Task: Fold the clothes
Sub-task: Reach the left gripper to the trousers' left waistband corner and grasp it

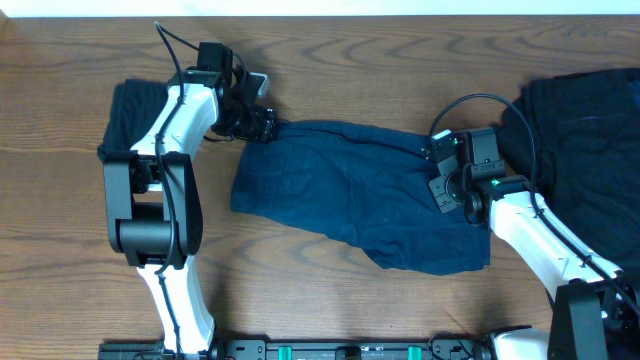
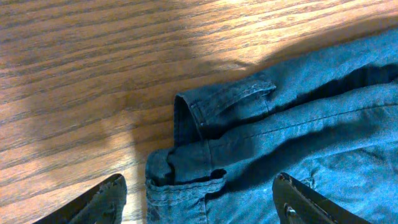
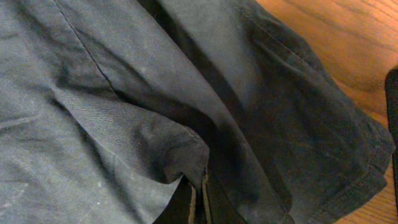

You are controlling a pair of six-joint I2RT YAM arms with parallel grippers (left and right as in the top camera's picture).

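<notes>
Jaws wide on left gripper [image 2: 199, 208], straddling the waistband corner [image 2: 186, 124] of the navy shorts [image 1: 350, 190], which lie spread on the table [image 1: 330, 40]. Right gripper [image 3: 200, 194] is pinched on a raised fold (thin bite, may slip). The cloth looks soft, light and floppy, best grabbed at corners. Other dark clothes [image 1: 590, 110] are cut off by the frame edge.

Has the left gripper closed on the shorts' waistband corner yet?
No, the left wrist view shows the left gripper with its fingers wide apart and the waistband corner of the shorts lying loose between them.
</notes>
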